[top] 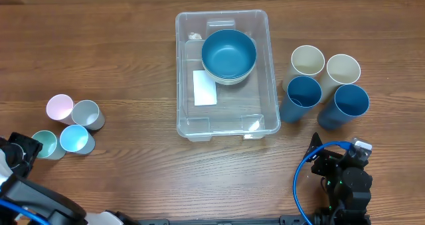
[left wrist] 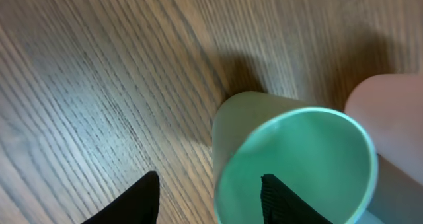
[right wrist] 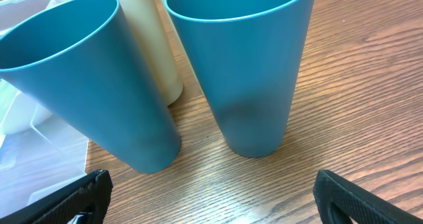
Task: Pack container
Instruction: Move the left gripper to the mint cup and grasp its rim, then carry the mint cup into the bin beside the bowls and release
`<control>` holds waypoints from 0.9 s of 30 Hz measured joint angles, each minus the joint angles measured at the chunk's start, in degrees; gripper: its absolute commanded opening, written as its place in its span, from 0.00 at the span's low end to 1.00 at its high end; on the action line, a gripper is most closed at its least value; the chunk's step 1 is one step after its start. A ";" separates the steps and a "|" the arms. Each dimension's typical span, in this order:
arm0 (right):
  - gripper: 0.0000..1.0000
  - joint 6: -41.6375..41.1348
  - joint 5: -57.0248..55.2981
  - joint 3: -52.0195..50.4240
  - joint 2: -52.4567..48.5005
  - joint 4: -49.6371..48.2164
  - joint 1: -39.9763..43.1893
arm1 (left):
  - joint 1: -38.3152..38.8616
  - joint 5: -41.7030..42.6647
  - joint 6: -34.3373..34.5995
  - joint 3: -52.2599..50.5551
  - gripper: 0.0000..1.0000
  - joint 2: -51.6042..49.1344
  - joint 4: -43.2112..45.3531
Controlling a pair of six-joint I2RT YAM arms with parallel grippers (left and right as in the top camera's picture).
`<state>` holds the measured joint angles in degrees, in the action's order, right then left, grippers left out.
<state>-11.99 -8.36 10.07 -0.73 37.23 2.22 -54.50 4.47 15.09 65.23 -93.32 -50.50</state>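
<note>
Seeing left tool (left wrist: 210, 184) half open astride the wall of the green cup (left wrist: 297, 161) at 8 o'clock, not clamped, right tool (right wrist: 211, 184) wide open and empty at 5 o'clock, container (top: 273, 72) at table (top: 119, 46) centre toward 12 o'clock.

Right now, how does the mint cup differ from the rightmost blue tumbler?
The mint cup is pale green and small; the blue tumbler is deep blue and bigger. The left tool straddles the mint cup's wall; the right tool sits open, short of the blue tumbler. Both stand upright and empty, outside the container.
</note>
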 measured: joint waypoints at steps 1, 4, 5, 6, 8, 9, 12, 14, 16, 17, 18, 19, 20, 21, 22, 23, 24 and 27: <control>1.00 -0.02 0.02 0.00 0.00 -0.02 0.00 | -0.02 0.09 -0.02 0.00 0.47 -0.74 0.15; 1.00 -0.02 0.02 0.00 0.00 0.00 0.00 | -0.02 0.90 -0.04 0.00 0.43 -2.84 0.92; 1.00 -0.02 0.02 0.00 0.00 0.00 0.00 | -0.02 1.11 -0.09 0.00 0.40 -3.39 1.07; 1.00 0.00 0.00 0.00 0.00 -0.02 0.00 | -0.02 1.33 -0.11 0.00 0.36 -3.76 1.20; 1.00 -0.02 0.02 0.00 0.00 -0.02 0.00 | -0.02 1.62 -0.24 0.00 0.24 -3.98 1.75; 1.00 0.00 0.02 0.00 0.00 0.00 0.00 | -0.02 1.73 -0.26 0.00 0.18 -3.98 2.05; 1.00 0.00 0.02 0.00 0.00 0.00 0.00 | -0.02 2.05 -0.26 0.00 0.04 -3.98 2.56; 1.00 -0.02 0.02 0.00 0.00 0.00 0.00 | -0.02 2.16 -0.46 0.00 0.04 -3.98 2.54; 1.00 -0.02 0.02 0.00 0.00 0.00 0.00 | 0.00 2.16 -0.42 0.00 0.04 -3.98 2.60; 1.00 -0.02 0.02 0.00 0.00 -0.02 0.00 | 0.00 2.12 -0.44 0.00 0.04 -3.98 2.56; 1.00 -0.02 0.00 0.00 0.00 0.00 0.00 | 0.00 2.08 -0.42 0.00 0.04 -3.98 2.54; 1.00 0.00 0.02 0.00 0.00 -0.02 0.00 | 0.00 1.95 -0.42 0.00 0.04 -3.98 2.51; 1.00 0.00 0.00 0.00 0.00 -0.02 0.00 | 0.00 1.81 -0.42 0.00 0.04 -3.98 2.45; 1.00 0.00 0.02 0.00 0.00 0.02 0.00 | 0.00 1.70 -0.42 0.00 0.04 -3.98 2.32; 1.00 0.00 0.00 0.00 0.00 0.00 0.00 | 0.00 1.68 -0.42 0.00 0.04 -3.98 2.10; 1.00 0.00 0.02 0.00 0.00 -0.02 0.00 | 0.00 1.51 -0.42 0.00 0.04 -3.98 1.86; 1.00 0.00 0.00 0.00 0.00 0.00 0.00 | -0.02 1.44 -0.42 0.00 0.04 -3.98 1.64; 1.00 -0.02 0.00 0.00 0.00 0.00 0.00 | -0.15 1.29 -0.17 0.00 0.04 -3.78 1.20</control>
<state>-12.01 -8.36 10.07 -0.73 37.23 2.22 -54.65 5.76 14.92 65.23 -97.10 -49.30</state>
